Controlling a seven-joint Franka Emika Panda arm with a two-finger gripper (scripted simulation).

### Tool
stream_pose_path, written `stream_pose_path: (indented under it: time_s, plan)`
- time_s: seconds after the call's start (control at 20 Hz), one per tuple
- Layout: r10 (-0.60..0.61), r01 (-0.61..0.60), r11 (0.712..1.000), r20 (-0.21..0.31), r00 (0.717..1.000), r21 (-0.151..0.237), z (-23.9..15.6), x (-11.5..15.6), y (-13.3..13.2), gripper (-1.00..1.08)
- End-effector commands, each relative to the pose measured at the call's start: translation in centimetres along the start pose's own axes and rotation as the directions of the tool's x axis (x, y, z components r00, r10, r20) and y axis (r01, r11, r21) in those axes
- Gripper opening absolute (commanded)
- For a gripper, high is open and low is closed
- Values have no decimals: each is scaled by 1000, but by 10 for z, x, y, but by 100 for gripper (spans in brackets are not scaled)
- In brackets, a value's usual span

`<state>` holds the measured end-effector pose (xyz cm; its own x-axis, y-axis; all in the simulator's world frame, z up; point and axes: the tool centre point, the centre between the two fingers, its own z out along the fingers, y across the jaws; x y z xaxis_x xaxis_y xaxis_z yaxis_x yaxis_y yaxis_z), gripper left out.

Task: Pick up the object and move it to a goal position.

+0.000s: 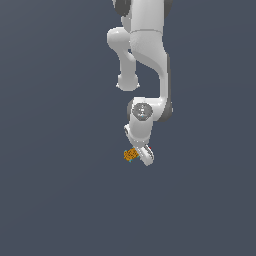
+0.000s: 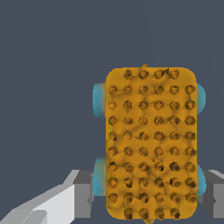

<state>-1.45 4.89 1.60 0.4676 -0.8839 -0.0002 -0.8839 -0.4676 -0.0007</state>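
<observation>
The white Panda arm [image 1: 145, 60] reaches down from the top of the exterior view, its wrist bent so that the gripper [image 1: 141, 154] points downward and slightly toward the exterior view's left. At its tip sits the object [image 1: 130, 155], a small orange, speckled lump with a trace of cyan at its lower edge, touching the gripper on the side facing the exterior view's left. The background around it is a uniform dark blue-grey; no shadow or edge shows whether the object rests on a surface or hangs above it, so I cannot tell its height.

In the wrist view the object [image 2: 151, 142] fills much of the picture: an oblong orange slab with rounded corners, covered in rows of small dark-centred bumps, with four cyan-teal rounded bits sticking out at its long sides, two on each. The grey fingertips [image 2: 83, 192] appear at both long sides of the object's near end, one on each flank, right against the cyan bits. The gripper looks closed around the object, with the slab lying between the two fingers and its far end sticking out well beyond them
</observation>
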Motion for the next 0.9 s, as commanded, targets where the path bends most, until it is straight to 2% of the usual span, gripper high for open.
stream_pose_path:
  time_s: [0.0, 0.45, 0.65, 0.85]
  plan:
    - [0, 0, 1000, 0, 1000, -1, 1, 0, 0, -100]
    - [0, 0, 1000, 0, 1000, 0, -2, 4, 0, -100]
    - [0, 0, 1000, 0, 1000, 0, -11, 24, 2, -100]
    - [0, 0, 1000, 0, 1000, 0, -25, 55, 4, -100]
